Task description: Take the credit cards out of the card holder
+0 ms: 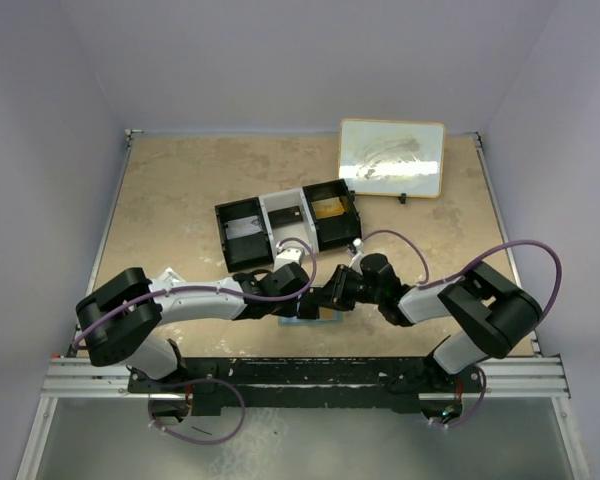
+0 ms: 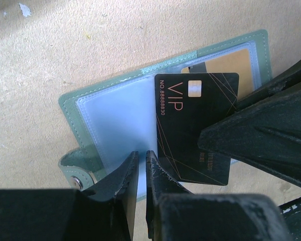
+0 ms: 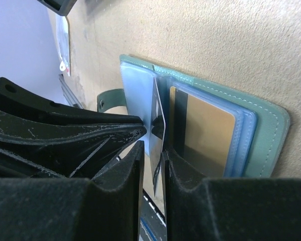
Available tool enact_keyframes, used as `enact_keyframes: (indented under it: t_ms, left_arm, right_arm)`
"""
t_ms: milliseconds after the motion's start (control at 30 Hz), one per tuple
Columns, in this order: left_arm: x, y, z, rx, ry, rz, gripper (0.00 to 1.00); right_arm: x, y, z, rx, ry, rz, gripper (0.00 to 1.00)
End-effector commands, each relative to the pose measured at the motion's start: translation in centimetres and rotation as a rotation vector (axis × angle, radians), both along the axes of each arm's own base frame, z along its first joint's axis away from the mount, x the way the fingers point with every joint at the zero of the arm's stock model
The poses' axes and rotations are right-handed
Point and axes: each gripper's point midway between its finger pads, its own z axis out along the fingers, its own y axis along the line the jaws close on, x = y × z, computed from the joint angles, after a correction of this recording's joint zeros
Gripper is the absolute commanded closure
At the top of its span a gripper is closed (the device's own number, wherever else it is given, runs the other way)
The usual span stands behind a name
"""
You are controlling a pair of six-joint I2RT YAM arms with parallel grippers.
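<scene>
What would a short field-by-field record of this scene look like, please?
Holder: grey-green bifold card holder, light blue inside, open on the tan table
First card: black rectangular VIP card across the holder's inside, printed face showing
Second card: orange-tan card in a clear pocket
Left gripper: jaws nearly closed at the holder's edge beside its snap tab
Right gripper: jaws slightly apart, black card between them
Other: black-and-white three-compartment tray beyond the holder
</scene>
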Motion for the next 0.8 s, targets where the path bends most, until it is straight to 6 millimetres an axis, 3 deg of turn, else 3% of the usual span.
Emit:
enact_keyframes:
  t_ms: [0, 333, 600, 767]
  left_arm:
    - [0.0, 0.1, 0.3, 0.006, -0.008, 0.000, 0.92]
    - [0.0, 0.0, 0.3, 0.004, -0.006, 0.002, 0.92]
    - [0.0, 0.1, 0.3, 0.010, -0.008, 0.002, 0.92]
    - [0.5, 1.0, 1.2, 0.025, -0.042, 0.032, 0.92]
  right_arm:
    - [-0.1, 0.4, 0.7, 0.044, -0.019, 0.012, 0.78]
    - [-0.4, 0.7, 0.4, 0.050, -0.011, 0.035, 0.77]
    - [-0.5, 0.7, 1.0, 0.062, -0.032, 0.033, 1.00]
    - [-0.3, -0.3, 1.5, 0.005, -0.054, 0.000, 1.00]
